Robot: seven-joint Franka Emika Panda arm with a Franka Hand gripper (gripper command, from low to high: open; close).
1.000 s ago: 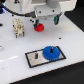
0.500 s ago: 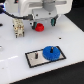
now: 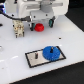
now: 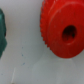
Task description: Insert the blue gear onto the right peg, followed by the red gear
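Observation:
The blue gear (image 3: 51,53) lies flat on the exterior view's right end of the grey, black-bordered plate (image 3: 31,60). It covers the spot of the right peg, whose tip shows in its centre hole. The twin peg (image 3: 36,56) stands bare at the plate's other end. The red gear (image 3: 39,26) lies on the white table at the back, under the arm. My gripper (image 3: 43,24) hangs right over it, its two dark fingers spread wide, open and empty. In the wrist view the red gear (image 4: 62,29) fills the frame with its dark centre hole showing; one finger appears at the left edge.
A beige block-like fixture (image 3: 19,30) stands on the table at the exterior view's left of the red gear. My dark green fingertip stands clear of the red gear in the wrist view. The white table (image 3: 70,40) extends around the plate.
The arm stays over the red gear and seems to have sunk slightly. Neither gear has moved.

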